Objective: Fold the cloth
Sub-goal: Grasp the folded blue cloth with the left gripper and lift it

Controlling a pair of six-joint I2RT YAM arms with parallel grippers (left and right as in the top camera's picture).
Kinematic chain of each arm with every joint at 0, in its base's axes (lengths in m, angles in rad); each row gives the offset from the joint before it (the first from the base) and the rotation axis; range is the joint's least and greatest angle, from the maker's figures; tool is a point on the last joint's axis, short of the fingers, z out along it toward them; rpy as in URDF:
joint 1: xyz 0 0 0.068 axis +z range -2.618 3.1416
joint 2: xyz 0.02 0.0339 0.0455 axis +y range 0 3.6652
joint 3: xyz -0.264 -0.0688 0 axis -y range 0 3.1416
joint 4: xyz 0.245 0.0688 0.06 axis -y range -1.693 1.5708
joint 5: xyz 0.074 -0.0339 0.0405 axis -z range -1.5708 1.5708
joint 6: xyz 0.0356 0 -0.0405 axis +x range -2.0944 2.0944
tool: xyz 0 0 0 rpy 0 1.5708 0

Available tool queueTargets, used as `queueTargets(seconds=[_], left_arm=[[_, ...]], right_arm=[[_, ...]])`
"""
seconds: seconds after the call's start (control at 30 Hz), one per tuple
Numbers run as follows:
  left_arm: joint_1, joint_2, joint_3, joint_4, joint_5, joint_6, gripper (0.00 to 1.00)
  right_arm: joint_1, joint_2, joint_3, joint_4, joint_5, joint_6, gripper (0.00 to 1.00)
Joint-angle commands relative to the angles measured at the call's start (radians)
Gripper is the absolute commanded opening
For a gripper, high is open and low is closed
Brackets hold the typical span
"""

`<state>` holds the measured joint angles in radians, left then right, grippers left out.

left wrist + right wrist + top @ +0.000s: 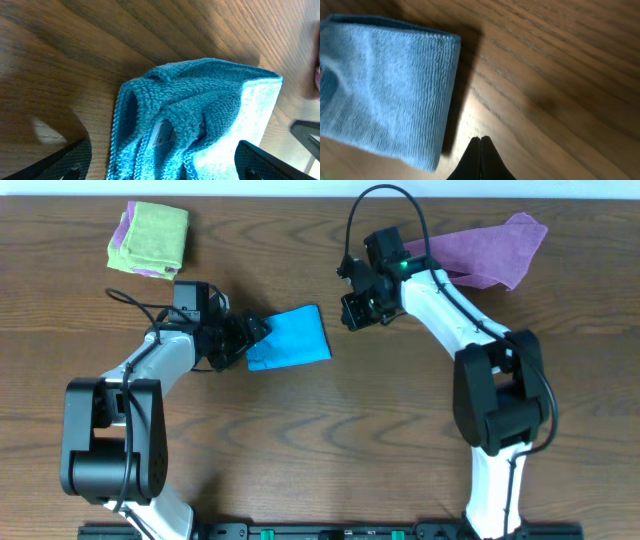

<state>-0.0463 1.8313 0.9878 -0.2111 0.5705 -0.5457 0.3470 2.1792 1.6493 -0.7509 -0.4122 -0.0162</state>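
Left gripper (252, 334) spread around folded blue cloth (297, 338), brown wood-grain table (330, 445)

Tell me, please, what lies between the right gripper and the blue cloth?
Nothing but bare table separates the right gripper from the blue cloth, clearest in the right wrist view.

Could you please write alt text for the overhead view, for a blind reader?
A folded blue cloth lies on a wooden table, with the left gripper at its left edge and the right gripper just right of it. A stack of green and purple cloths sits top left, a loose purple cloth top right.
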Motion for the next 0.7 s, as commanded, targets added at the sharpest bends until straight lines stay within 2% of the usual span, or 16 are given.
queueTargets(seconds=[0.0,0.67], left_arm=[[0.002,0.047,-0.005,-0.01,0.005,0.015,0.93],[0.0,0.047,-0.005,-0.046,0.007,0.026,0.88]], right_arm=[[0.011,0.048,-0.001,0.02,-0.057,0.048,0.01],[0.104,0.13,-0.001,0.11,-0.094,0.125,0.01]])
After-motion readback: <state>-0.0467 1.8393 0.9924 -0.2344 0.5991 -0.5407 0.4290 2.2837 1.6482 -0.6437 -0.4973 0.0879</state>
